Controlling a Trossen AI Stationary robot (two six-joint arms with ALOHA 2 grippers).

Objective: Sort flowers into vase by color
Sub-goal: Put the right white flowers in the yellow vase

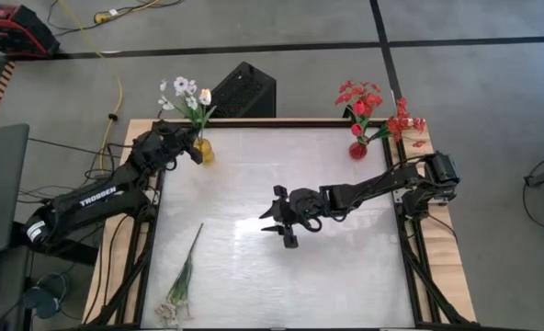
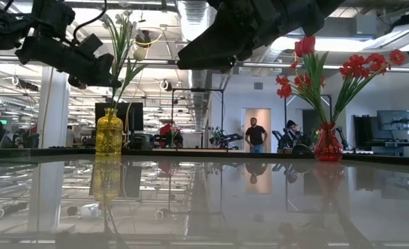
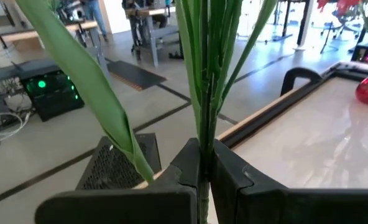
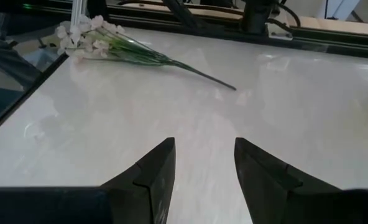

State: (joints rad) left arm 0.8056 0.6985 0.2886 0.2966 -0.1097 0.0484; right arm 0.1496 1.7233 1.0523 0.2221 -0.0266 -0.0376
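Observation:
A yellow vase (image 1: 205,152) (image 2: 109,135) at the table's far left holds white and cream flowers (image 1: 186,95) on green stalks. My left gripper (image 3: 202,169) (image 2: 112,77) is beside it, just above its mouth, shut on those stalks. A red vase (image 1: 357,150) (image 2: 327,143) at the far right holds red flowers (image 1: 375,108) (image 2: 329,66). A white blossom spray (image 1: 181,292) (image 4: 103,42) lies flat on the table near its near-left corner. My right gripper (image 4: 204,163) (image 1: 284,226) hovers open over the table's middle, its fingers pointing toward that spray. My left gripper pinches the bundle of green stalks (image 3: 202,127) between its two fingers (image 3: 234,177), a short way above the yellow vase's mouth. It comes in about level from the table's left side, across the stalks. The stalks stand upright, their lower ends down in the vase.
A black box (image 1: 243,90) stands on the floor beyond the far edge, between the two vases. The wooden frame (image 1: 254,121) rims the white tabletop. People (image 2: 257,135) are in the room far behind the table.

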